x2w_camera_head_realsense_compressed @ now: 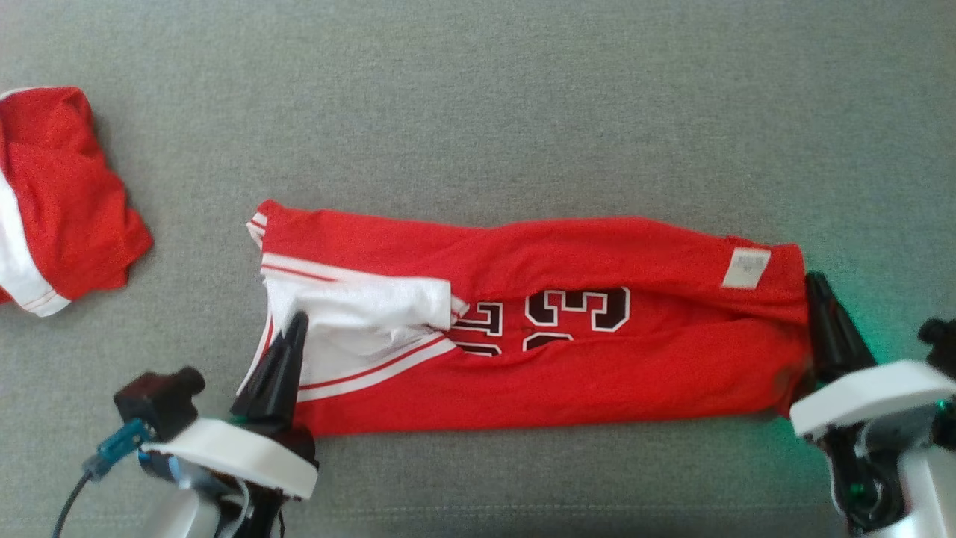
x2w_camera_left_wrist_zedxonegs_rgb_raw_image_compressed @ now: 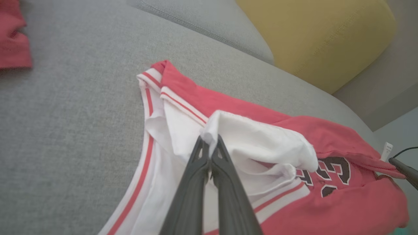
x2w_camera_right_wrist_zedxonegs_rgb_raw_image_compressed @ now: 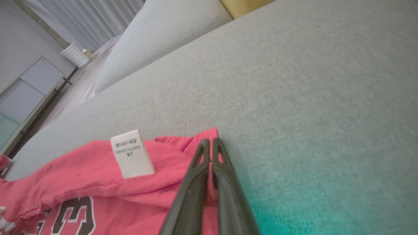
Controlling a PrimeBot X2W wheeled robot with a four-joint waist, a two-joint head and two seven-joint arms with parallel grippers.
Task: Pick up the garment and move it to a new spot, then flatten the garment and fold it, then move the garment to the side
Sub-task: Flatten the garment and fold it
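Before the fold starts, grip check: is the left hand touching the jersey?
Touching. Left wrist view shows the left hand shut on the jersey, pinching its white fold.

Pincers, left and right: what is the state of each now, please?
Left pincer: closed, holding the jersey by its white fold.
Right pincer: closed, holding the jersey's red edge.

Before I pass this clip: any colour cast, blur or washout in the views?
Head view: even light, but a green glow on the couch beside the right gripper. Right wrist view: teal cast lower right, the jersey nearby soft. Left wrist view: washed out, red reads pinkish, fingers of the left gripper blurred.
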